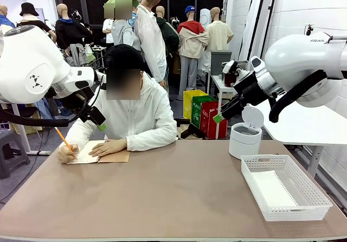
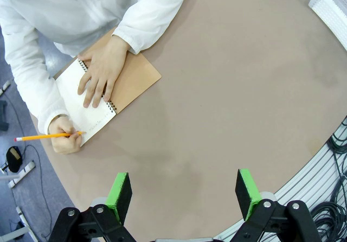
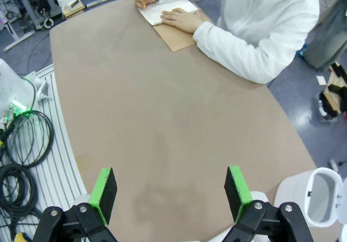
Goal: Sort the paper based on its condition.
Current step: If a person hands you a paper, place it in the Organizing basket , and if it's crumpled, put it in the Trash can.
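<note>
Hovering L end effector [image 2: 183,177] near notebook [image 2: 133,79], front view adds basket [image 1: 295,212], bin [image 1: 244,140]

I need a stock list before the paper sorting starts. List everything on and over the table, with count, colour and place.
table: one, brown, between robot and person
spiral notebook: one, brown cover, white page open, far left of the table
pencil: one, yellow, at the notebook page
mesh basket: one, white, near right of the table; contents cannot be told
lidded bin: one, white, lid up, far right of the table
person: one, white jacket, seated at the far side
writing hand: one, holds the pencil
other hand: one, flat on the notebook
left gripper: one, black, green pads, open, above the table
right gripper: one, same colours, open, above the table
</note>
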